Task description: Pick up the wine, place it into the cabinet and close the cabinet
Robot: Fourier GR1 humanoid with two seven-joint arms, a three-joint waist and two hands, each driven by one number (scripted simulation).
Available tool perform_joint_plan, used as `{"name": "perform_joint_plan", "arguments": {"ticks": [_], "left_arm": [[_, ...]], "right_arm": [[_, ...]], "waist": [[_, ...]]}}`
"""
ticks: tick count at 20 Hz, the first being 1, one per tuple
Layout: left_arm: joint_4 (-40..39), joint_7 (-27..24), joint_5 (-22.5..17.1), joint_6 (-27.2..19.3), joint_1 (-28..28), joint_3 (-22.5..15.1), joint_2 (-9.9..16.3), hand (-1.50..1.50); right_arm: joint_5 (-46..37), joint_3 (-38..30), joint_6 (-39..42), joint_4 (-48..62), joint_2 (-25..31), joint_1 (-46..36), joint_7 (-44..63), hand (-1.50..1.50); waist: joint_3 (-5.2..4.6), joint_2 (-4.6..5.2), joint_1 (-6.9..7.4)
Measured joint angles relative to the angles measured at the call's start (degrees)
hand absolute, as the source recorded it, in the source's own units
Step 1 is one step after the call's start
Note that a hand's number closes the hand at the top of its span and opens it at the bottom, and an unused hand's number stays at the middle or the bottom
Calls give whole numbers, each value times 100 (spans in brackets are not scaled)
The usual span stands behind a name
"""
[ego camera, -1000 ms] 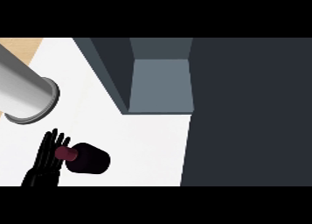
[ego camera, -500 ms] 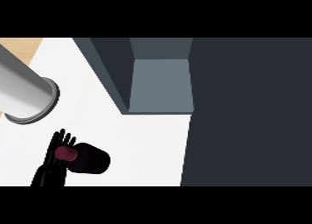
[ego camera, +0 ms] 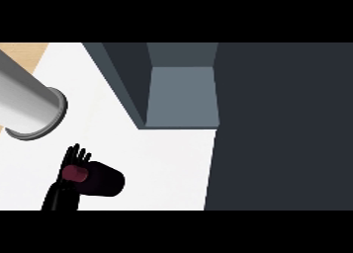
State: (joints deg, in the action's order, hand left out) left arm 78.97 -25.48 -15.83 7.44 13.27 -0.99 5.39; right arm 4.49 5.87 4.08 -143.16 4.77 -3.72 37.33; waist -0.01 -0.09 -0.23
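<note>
Left hand (ego camera: 71, 170) lies beside the wine (ego camera: 99, 179), fingers straight, ungrasped; recommend curling fully round the bottle before lifting.

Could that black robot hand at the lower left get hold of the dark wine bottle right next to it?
Probably yes. The black robot hand shows directly beside the dark wine bottle with the reddish top on the white counter, fingers straight, and nothing stands between them. Whether they touch is unclear.

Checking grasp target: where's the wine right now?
Head view, lower left: the wine stands on the white counter, against a black hand, below the open cabinet.
</note>
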Motion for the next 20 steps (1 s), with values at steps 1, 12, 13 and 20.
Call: {"name": "perform_joint_plan", "arguments": {"ticks": [1, 12, 13, 20], "left_arm": [[-80, 15, 2, 6, -57, 18, 2, -150], [-1231, -566, 55, 304, -590, 169, -135, -150], [-1339, -602, 47, 318, -693, 204, -143, -150], [-1568, -686, -122, 751, -860, 211, -167, 150]], "right_arm": [[1, -3, -10, -9, 25, -62, 78, -150], [0, -50, -64, -10, 39, -284, 272, -150], [-5, -57, -65, 1, 38, -313, 269, -150], [-27, -49, -98, 4, 30, -311, 310, -150]], "waist": [[-1, 0, -1], [-1, 1, -5], [-2, 2, -3], [0, 0, -5]]}}
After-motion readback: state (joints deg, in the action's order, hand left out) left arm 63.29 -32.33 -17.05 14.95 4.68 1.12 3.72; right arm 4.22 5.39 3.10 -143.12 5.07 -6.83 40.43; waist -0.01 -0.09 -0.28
